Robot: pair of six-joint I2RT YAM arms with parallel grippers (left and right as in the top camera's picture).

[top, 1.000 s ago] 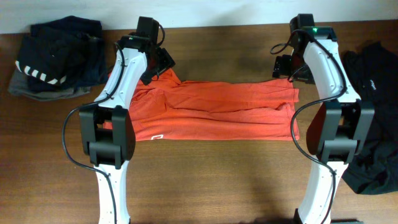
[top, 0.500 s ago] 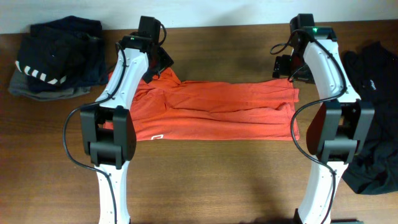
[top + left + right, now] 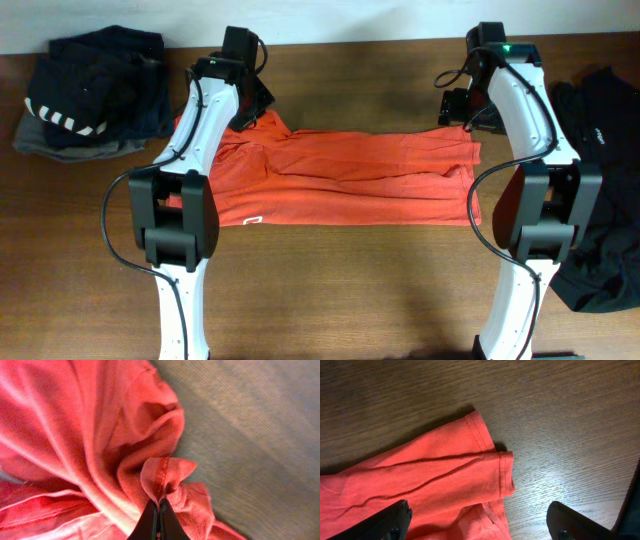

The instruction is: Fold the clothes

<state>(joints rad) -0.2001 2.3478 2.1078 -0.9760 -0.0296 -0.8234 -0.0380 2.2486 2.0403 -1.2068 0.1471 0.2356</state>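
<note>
The orange-red T-shirt [image 3: 350,180] lies folded into a long band across the middle of the table. My left gripper [image 3: 255,110] is at its far left corner, shut on a pinched fold of hem; in the left wrist view that gripper [image 3: 159,510] has red cloth [image 3: 100,435] bunched round its two black tips. My right gripper [image 3: 462,112] hovers open over the far right corner. The right wrist view shows its black fingertips [image 3: 390,520] spread wide, one over the shirt [image 3: 420,480] and one over bare wood, above a stitched sleeve edge [image 3: 505,472].
A dark navy and grey pile with white stripes [image 3: 90,90] sits at the far left corner. A loose black garment [image 3: 600,170] lies along the right edge. The wooden table [image 3: 350,290] shows bare in front of the shirt.
My left gripper has closed from open onto the shirt's far left corner. The right arm and the shirt's body have not moved.
</note>
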